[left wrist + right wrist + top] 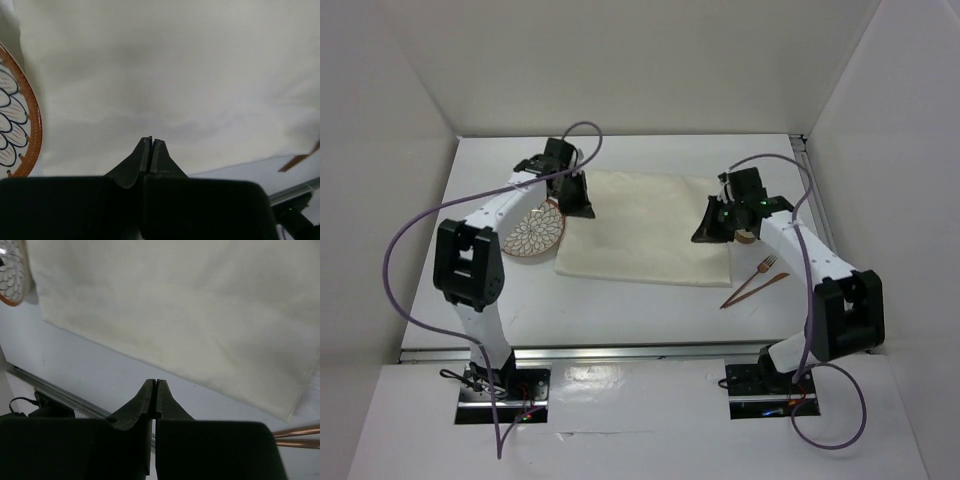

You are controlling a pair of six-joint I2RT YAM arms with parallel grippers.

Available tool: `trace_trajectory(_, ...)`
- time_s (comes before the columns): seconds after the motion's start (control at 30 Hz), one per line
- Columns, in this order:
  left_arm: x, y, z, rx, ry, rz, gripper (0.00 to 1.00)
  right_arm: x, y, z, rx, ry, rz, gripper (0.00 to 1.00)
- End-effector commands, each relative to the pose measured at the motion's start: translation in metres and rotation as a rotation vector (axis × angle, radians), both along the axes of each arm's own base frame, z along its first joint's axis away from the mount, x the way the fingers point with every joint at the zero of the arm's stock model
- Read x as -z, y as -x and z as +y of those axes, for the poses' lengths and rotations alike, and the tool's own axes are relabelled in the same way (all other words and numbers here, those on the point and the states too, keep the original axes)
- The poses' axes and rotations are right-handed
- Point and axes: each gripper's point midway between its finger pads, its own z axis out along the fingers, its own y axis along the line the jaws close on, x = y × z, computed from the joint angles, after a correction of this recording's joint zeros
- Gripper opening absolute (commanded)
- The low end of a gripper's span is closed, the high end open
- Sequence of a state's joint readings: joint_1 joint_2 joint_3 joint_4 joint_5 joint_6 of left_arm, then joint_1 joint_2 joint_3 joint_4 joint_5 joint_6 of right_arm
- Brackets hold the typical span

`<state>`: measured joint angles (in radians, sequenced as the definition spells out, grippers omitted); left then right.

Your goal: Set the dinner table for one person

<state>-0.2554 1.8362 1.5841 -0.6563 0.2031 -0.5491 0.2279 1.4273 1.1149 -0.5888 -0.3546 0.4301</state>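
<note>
The white dinner table [620, 310] holds a cream cloth [645, 235] spread flat in its middle. A round plate [538, 230] with a brown rim and petal pattern lies at the cloth's left edge. A copper fork [763, 270] and knife [755, 290] lie right of the cloth. My left gripper [582, 205] is shut and empty over the cloth's left part; in the left wrist view [151, 141] the cloth [165, 75] and the plate [17, 125] lie below it. My right gripper [705, 232] is shut and empty over the cloth's right edge, and also shows in the right wrist view [156, 382].
White walls enclose the table on three sides. A metal rail [50, 385] runs along the near edge. A small tan object [745, 237] sits partly hidden behind my right wrist. The cutlery handles [300, 432] show at the right of the right wrist view.
</note>
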Motion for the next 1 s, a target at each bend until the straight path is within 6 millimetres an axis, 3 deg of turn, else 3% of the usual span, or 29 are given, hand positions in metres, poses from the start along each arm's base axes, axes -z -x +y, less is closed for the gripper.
trace_trajectory(0.0, 0.056, 0.017, 0.013, -0.02, -0.091, 0.126, 0.0, 0.033, 0.008, 0.009, 0.079, -0.003, 0.102, 0.0)
trace_trajectory(0.1, 0.083, 0.028, 0.014, -0.036, -0.136, 0.174, 0.0, 0.059, 0.015, 0.011, 0.098, 0.038, 0.146, 0.0)
trace_trajectory(0.23, 0.102, 0.042, 0.019, -0.06, -0.176, 0.223, 0.0, 0.096, 0.02, 0.006, 0.129, 0.096, 0.223, 0.0)
trace_trajectory(0.4, 0.123, 0.061, 0.031, -0.13, -0.225, 0.258, 0.0, 0.123, 0.023, 0.009, 0.118, 0.148, 0.258, 0.0)
trace_trajectory(0.63, 0.121, 0.081, 0.042, -0.173, -0.238, 0.253, 0.0, 0.154, 0.03, 0.012, 0.094, 0.187, 0.308, 0.0)
trace_trajectory(0.97, 0.118, 0.102, 0.059, -0.209, -0.266, 0.275, 0.0, 0.167, 0.055, 0.024, 0.058, 0.228, 0.349, 0.0)
